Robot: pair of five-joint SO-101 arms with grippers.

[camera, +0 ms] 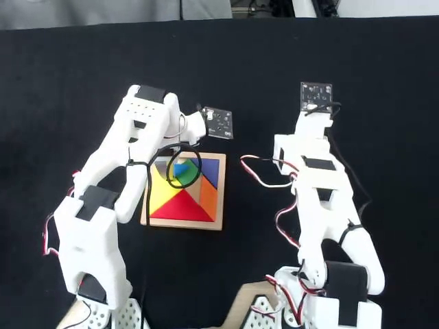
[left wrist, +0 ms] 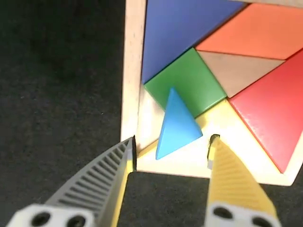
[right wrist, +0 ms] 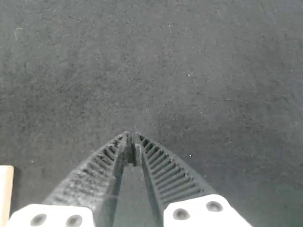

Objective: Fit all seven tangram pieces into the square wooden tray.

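The square wooden tray [camera: 221, 199] [left wrist: 132, 71] holds a dark blue piece [left wrist: 180, 28], an orange piece [left wrist: 255, 33], a tan triangle [left wrist: 241, 71], a red triangle [left wrist: 274, 109], a green square [left wrist: 189, 82] and a yellow piece [camera: 163, 188]. A small light blue triangle [left wrist: 176, 125] [camera: 182, 168] lies tilted, one tip resting on the green square. My left gripper [left wrist: 173, 142] hangs open over the tray's far edge, a finger on each side of that triangle without touching it. My right gripper [right wrist: 130, 142] is shut with nothing in it above black cloth.
Black cloth covers the whole table. The right arm [camera: 315, 171] stands to the right of the tray, apart from it. A corner of the tray [right wrist: 5, 189] shows beside the right gripper. Cables hang off both arms near the tray.
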